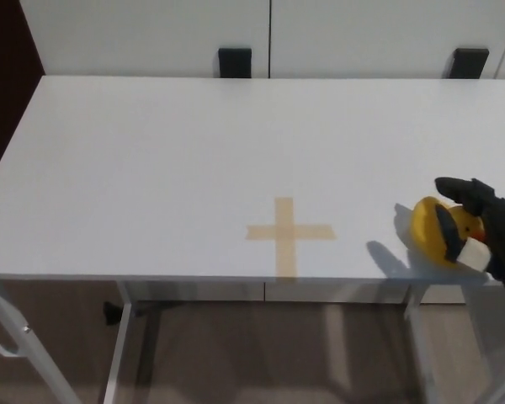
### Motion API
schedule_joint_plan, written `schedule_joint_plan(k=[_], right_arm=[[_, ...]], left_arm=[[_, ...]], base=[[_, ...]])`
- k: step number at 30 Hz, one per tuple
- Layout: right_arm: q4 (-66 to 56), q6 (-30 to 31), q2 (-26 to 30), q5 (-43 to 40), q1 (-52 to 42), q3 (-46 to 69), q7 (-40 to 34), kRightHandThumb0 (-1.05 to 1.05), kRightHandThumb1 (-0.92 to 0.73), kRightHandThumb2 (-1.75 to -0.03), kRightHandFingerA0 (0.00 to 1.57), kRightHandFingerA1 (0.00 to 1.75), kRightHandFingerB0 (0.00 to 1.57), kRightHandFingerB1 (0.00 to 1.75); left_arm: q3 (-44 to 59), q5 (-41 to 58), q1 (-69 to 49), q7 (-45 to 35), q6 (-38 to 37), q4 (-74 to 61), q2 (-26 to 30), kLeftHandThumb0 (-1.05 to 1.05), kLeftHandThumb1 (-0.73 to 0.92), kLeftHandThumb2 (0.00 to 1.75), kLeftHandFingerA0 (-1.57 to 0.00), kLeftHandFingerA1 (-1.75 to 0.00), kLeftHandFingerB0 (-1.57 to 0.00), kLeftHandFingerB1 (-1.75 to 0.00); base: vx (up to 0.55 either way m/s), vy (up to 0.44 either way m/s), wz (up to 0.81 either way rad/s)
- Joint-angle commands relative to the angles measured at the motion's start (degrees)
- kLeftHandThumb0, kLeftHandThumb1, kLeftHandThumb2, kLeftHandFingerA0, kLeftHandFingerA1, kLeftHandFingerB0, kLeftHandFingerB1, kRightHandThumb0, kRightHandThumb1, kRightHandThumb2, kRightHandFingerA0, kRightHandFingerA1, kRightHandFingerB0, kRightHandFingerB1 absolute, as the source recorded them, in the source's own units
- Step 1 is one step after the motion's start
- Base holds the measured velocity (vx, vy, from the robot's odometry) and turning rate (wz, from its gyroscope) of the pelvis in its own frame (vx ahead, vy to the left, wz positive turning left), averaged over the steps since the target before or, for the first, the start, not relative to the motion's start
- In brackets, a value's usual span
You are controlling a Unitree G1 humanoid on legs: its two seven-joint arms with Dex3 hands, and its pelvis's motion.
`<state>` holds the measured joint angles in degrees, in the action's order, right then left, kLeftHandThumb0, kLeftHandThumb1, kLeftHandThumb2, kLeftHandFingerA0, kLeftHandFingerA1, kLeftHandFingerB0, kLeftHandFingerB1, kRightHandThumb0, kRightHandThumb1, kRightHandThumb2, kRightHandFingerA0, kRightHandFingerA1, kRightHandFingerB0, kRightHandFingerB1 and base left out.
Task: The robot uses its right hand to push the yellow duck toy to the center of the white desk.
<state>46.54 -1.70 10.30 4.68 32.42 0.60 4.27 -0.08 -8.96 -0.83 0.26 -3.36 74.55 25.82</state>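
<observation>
While the right hand (486,223) comes in from the table's right edge, the yellow duck (435,231) sits near the front right of the white table (151,160), well apart from the tan tape cross (288,235) that marks the middle. The hand is wrapped about the duck's right side: one black finger lies across its back edge and another crosses its front, both touching the toy. Whether this is a true clasp or just fingers cupped against it for a shove, I cannot tell from this view. The left hand does not show.

By my reading the push is in its early part, with contact made and most of the way to the cross yet to cover. The next move calls for a steady sweep to the robot's left, roughly level with the arms of the cross, keeping the duck pressed low so that it slides rather than tips or rolls. It sits close to the front edge, so any drift toward the robot could send it off the table.
</observation>
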Motion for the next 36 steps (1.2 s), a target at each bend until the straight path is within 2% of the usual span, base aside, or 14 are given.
schedule_joint_plan(k=[1,13,14,15,19,20,21,22,28,30,31,33,34,36], right_arm=[[-0.5,1.7,-4.0,-1.1,-1.4,0.2,-2.2,-0.82,-0.75,-1.11,0.05,0.49,0.09,0.46],[-2.0,3.7,-10.9,0.3,-1.5,-1.2,-7.2,-0.84,-0.77,-1.16,0.00,0.48,0.10,0.43],[-2.0,3.9,-11.1,0.4,-1.5,-1.4,-7.3,-0.37,-0.48,-1.10,0.02,0.53,0.00,0.50],[-1.9,4.0,-11.6,0.5,-1.3,-1.7,-7.3,-0.87,-0.78,-1.17,0.03,0.46,0.06,0.37],[-2.0,4.7,-13.0,0.9,-0.5,-2.7,-7.5,-0.89,-0.78,-1.17,0.02,0.45,0.08,0.36],[-2.0,4.9,-13.5,1.0,-0.1,-3.1,-7.6,-0.87,-0.92,-0.74,0.05,0.47,0.10,0.36],[-2.0,5.1,-13.8,1.1,0.1,-3.3,-7.7,-0.87,-0.92,-0.74,0.05,0.47,0.10,0.36],[-1.8,4.6,-14.2,1.1,0.4,-3.5,-7.7,-0.87,-0.77,-1.16,0.01,0.48,0.09,0.39],[-0.9,3.4,-14.9,1.5,1.2,-4.6,-7.4,-0.81,-0.74,-1.12,0.05,0.51,0.06,0.39],[-0.3,3.5,-15.4,1.8,1.7,-5.2,-7.4,-0.88,-0.92,-0.76,0.01,0.50,0.10,0.38],[0.1,3.3,-15.8,2.1,2.0,-5.6,-7.5,-0.83,-0.74,-1.17,0.00,0.52,0.10,0.43],[0.5,3.1,-16.1,2.3,2.2,-5.9,-7.6,-0.83,-0.74,-1.17,0.00,0.52,0.10,0.43],[0.7,3.0,-16.4,2.6,2.4,-6.4,-7.6,-0.85,-0.92,-0.74,0.02,0.49,0.08,0.35],[0.2,4.1,-16.8,3.3,2.4,-7.3,-7.8,-0.86,-0.92,-0.74,0.04,0.51,0.08,0.37]], left_arm=[[-0.4,-0.8,-0.6,-0.1,-1.4,-0.4,0.4,-0.17,0.57,0.84,-0.87,-0.89,-0.90,-0.89],[-0.8,-0.8,-1.3,0.5,-1.7,0.2,-0.2,-0.14,0.57,0.86,-0.89,-0.87,-0.89,-0.86],[-0.8,-0.9,-1.3,0.6,-1.6,0.2,-0.2,-0.16,0.57,0.84,-0.91,-0.90,-0.91,-0.87],[-1.0,-1.0,-1.3,0.6,-1.5,0.1,-0.2,-0.16,0.58,0.84,-0.90,-0.90,-0.90,-0.87],[-1.1,-1.0,-1.2,0.5,-1.6,0.1,-0.2,-0.16,0.50,1.01,-0.90,-0.92,-0.91,-0.91],[-1.0,-1.0,-1.3,0.5,-1.7,0.1,-0.2,-0.15,0.50,1.00,-0.91,-0.92,-0.91,-0.90],[-1.0,-1.0,-1.3,0.5,-1.8,0.1,-0.2,-0.15,0.50,1.00,-0.91,-0.92,-0.91,-0.90],[-1.2,-1.1,-1.2,0.6,-1.7,0.1,-0.2,-0.16,0.57,0.87,-0.92,-0.92,-0.93,-0.88],[-1.4,-1.3,-1.0,0.7,-1.7,-0.1,-0.2,-0.15,0.57,0.87,-0.91,-0.89,-0.91,-0.87],[-1.5,-1.3,-0.9,0.6,-1.7,-0.1,-0.2,-0.17,0.49,1.01,-0.90,-0.92,-0.91,-0.91],[-1.4,-1.3,-0.9,0.5,-1.6,-0.2,-0.3,-0.17,0.56,0.83,-0.91,-0.91,-0.94,-0.90],[-1.4,-1.3,-0.9,0.4,-1.6,-0.2,-0.3,-0.17,0.56,0.83,-0.91,-0.91,-0.94,-0.90],[-1.3,-1.3,-0.9,0.3,-1.7,-0.1,-0.4,-0.16,0.56,0.85,-0.89,-0.87,-0.90,-0.87],[-1.3,-1.4,-1.2,0.3,-2.3,-0.1,-0.5,-0.15,0.54,0.90,-0.89,-0.87,-0.90,-0.87]], base=[[0.00,0.000,0.00],[0.00,0.000,0.00],[0.00,0.000,0.00],[0.00,0.000,0.00],[0.00,0.000,0.00],[0.00,0.000,0.00],[0.00,0.000,0.00],[0.00,0.000,0.00],[0.00,0.000,0.00],[0.00,0.000,0.00],[0.00,0.000,0.00],[0.00,0.000,0.00],[0.00,0.000,0.00],[0.00,0.000,0.00]])
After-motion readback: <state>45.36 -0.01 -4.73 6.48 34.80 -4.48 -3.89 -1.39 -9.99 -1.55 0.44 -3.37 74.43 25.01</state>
